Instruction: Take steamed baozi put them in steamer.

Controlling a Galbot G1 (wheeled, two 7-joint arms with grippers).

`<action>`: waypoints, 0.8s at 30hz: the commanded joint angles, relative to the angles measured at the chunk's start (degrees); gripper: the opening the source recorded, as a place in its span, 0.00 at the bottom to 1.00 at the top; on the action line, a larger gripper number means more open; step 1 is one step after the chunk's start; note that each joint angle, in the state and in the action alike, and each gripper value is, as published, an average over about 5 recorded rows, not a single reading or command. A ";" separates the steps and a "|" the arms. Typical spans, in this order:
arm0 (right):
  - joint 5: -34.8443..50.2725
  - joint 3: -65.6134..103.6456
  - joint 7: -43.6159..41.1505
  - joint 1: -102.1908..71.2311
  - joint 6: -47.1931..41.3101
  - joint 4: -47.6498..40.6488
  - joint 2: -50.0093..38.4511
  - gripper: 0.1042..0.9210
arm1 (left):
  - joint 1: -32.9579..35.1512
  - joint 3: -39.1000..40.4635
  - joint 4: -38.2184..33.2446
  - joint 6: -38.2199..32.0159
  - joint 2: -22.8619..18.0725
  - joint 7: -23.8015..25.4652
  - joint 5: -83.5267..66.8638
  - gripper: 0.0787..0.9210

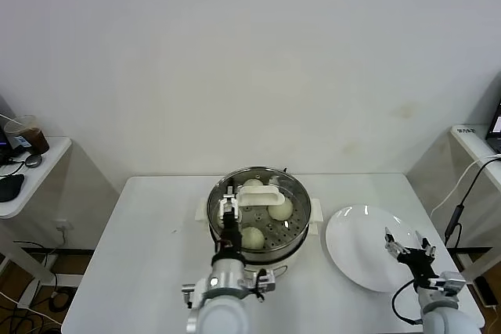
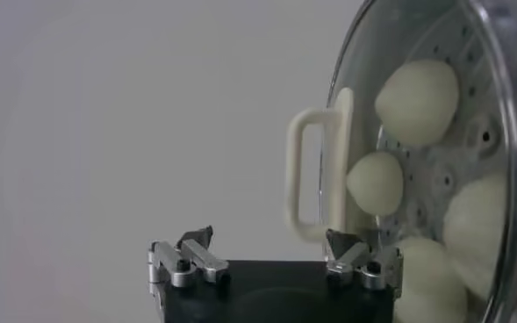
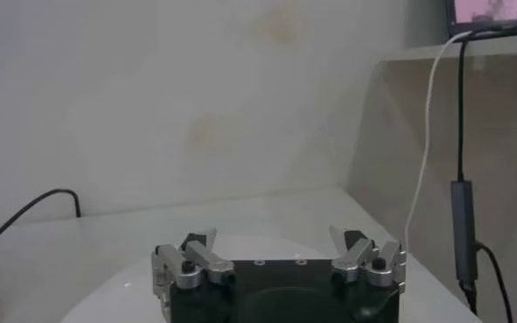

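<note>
The steel steamer [image 1: 302,223] stands mid-table with the glass lid [image 1: 291,190] resting on it, its cream handle [image 1: 258,195] on top. Several cream-white baozi [image 1: 281,209] lie on the perforated tray under the glass and also show in the left wrist view as baozi [image 2: 416,101] behind the lid handle [image 2: 315,175]. My left gripper [image 1: 229,207] hovers open over the pot's near-left side, just beside the handle, holding nothing. Its jaws [image 2: 271,241] stand wide apart. My right gripper [image 1: 409,248] is open and empty over the plate's right edge.
A flat white plate [image 1: 356,244] lies to the right of the steamer and is bare, seen as the plate [image 3: 109,294] in the right wrist view. A side table with a cup [image 1: 27,134] stands far left. A shelf with a cable [image 1: 462,193] stands far right.
</note>
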 commanded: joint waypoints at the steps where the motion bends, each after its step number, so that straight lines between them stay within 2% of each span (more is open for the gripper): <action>1: -0.31 -1.54 -0.16 -3.01 1.04 4.61 0.89 0.88 | 9.12 -13.61 -15.27 -0.91 5.13 -4.87 -15.00 0.88; 5: -2.89 -2.84 -1.76 -4.88 3.18 7.85 2.36 0.88 | 13.09 -27.73 -16.42 -7.45 4.00 -11.00 -38.10 0.88; 8: -3.86 -4.46 -1.65 -6.78 2.46 11.65 3.09 0.88 | 16.58 -39.52 -13.87 -17.54 3.08 -15.84 -62.68 0.88; 11: -3.82 -6.18 -0.80 -8.83 1.05 14.36 3.14 0.88 | 21.05 -47.17 -9.48 -27.73 3.02 -16.78 -83.03 0.88; 14: -4.75 -7.24 -0.16 -10.77 0.90 15.29 3.51 0.88 | 25.66 -47.41 -6.70 -34.95 2.46 -18.03 -93.31 0.88; 17: -4.61 -7.97 0.67 -12.30 1.12 15.50 4.32 0.88 | 28.85 -44.30 -5.57 -38.95 0.97 -20.05 -95.86 0.88; 24: -6.07 -9.31 1.74 -15.20 -0.13 17.41 4.98 0.88 | 31.83 -41.14 -3.79 -30.63 -2.00 -21.98 -96.75 0.88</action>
